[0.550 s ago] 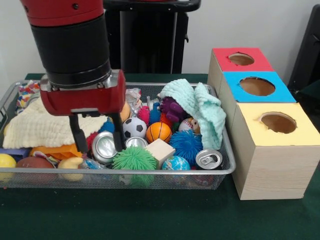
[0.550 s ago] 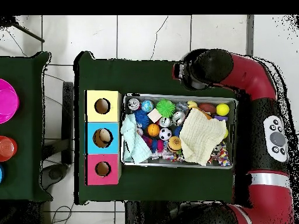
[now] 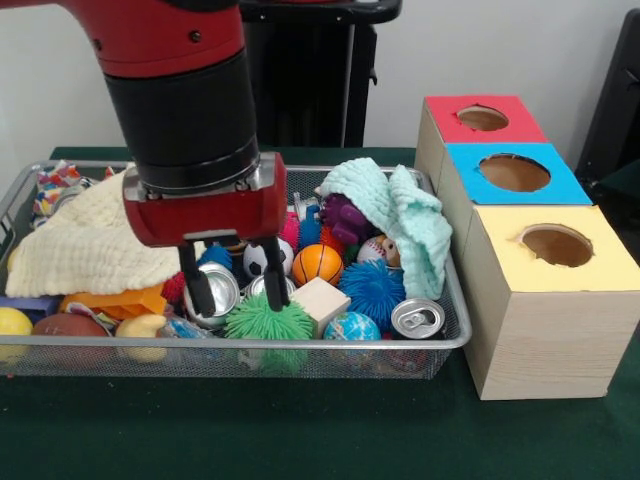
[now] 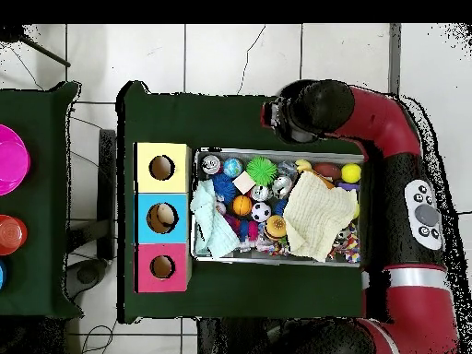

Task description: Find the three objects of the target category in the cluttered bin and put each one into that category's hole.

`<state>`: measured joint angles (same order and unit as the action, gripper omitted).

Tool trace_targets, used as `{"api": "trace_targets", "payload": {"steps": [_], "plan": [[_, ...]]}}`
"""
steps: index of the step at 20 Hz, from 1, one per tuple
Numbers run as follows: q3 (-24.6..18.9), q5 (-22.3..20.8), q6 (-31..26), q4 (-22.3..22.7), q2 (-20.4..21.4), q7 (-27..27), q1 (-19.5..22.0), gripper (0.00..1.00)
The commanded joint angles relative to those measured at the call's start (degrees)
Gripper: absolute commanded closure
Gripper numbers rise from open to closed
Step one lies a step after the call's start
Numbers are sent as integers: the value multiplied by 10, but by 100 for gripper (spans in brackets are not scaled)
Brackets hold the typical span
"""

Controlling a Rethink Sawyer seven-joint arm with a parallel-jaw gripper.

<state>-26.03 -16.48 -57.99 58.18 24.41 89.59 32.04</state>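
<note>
We see no plush animal in the silver wire-mesh bin (image 3: 455, 335); the gripper (image 3: 236, 290) hangs above it, fingers spread, holding nothing. Red-surround hole (image 3: 483, 118) looks empty.

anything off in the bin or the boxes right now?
Nothing spilled or damaged. Two cloths lie over the clutter in the bin: a cream one at one end, a mint one at the box end, so toys may be hidden beneath. The gripper hangs open over a can. No plush in plain sight.
</note>
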Motion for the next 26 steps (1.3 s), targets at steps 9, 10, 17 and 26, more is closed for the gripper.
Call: {"api": "trace_targets", "payload": {"steps": [9, 10, 17, 26], "plan": [[-64, -71, 31, 60, -53, -199, 35, 0], [-65, -73, 30, 62, -52, -199, 38, 0], [-78, -87, 33, 74, -49, -197, 53, 0], [-83, -94, 26, 104, -19, -183, 69, 0]]}}
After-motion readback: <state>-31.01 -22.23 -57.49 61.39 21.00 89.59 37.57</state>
